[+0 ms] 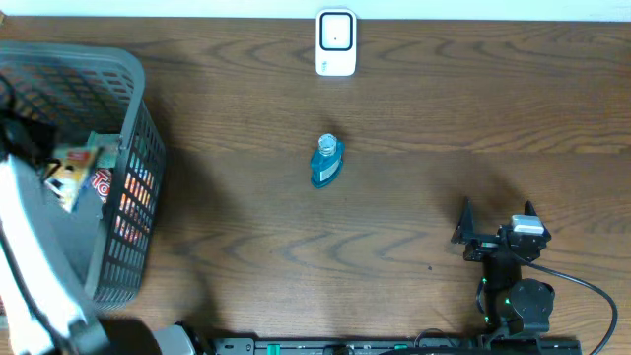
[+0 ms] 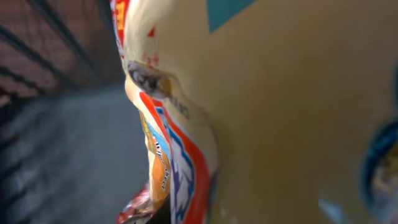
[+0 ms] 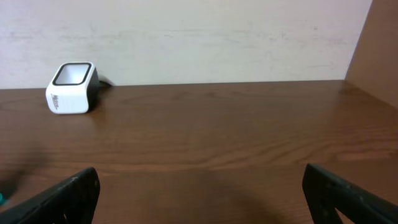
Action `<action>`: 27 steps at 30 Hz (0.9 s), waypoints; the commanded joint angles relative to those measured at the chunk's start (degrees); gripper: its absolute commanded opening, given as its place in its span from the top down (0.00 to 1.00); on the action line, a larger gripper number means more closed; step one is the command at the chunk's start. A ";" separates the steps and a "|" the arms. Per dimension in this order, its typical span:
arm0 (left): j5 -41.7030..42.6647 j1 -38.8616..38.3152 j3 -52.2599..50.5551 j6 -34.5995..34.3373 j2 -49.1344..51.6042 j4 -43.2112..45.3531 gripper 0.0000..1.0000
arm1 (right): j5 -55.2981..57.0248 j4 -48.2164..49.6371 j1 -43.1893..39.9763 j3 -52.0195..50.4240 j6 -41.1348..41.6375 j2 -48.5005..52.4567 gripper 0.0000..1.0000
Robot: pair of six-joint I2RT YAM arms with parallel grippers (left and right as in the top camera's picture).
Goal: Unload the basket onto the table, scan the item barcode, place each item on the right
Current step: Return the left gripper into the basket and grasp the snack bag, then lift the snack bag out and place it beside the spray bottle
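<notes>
My left arm reaches down into the grey basket [image 1: 128,79] at the table's left edge. In the left wrist view a tan snack packet [image 2: 292,112] presses against the lens, hiding the fingers; the left gripper is shut and seems to pinch this packet. Beside it stand more packets with red, white and orange print [image 2: 180,168]. The white barcode scanner [image 1: 335,42] stands at the far middle of the table, also seen as scanner [image 3: 71,87]. My right gripper [image 1: 497,215] rests open near the front right, nothing between its fingers [image 3: 202,193].
A blue bottle [image 1: 326,161] lies on the table's middle, in front of the scanner. A few colourful packets [image 1: 84,168] lie in the basket. A pale wall runs behind the table.
</notes>
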 commanded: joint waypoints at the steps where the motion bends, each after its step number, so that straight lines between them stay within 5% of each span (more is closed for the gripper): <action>1: -0.81 0.09 0.74 -0.33 -6.23 0.09 0.93 | -0.31 -0.20 0.44 -0.04 -0.68 -0.13 0.01; 9: 12.52 -0.02 0.74 -0.24 -18.03 4.74 0.92 | -0.28 -0.22 0.44 -0.04 -0.68 -0.13 0.01; 19: 80.50 -2.14 0.74 19.32 -19.28 33.35 0.93 | -0.28 -0.20 0.44 -0.04 -0.68 -0.13 0.01; 27: 86.64 -8.15 -0.94 24.04 -15.91 29.77 0.92 | -0.28 -0.20 0.44 -0.04 -0.68 -0.13 0.01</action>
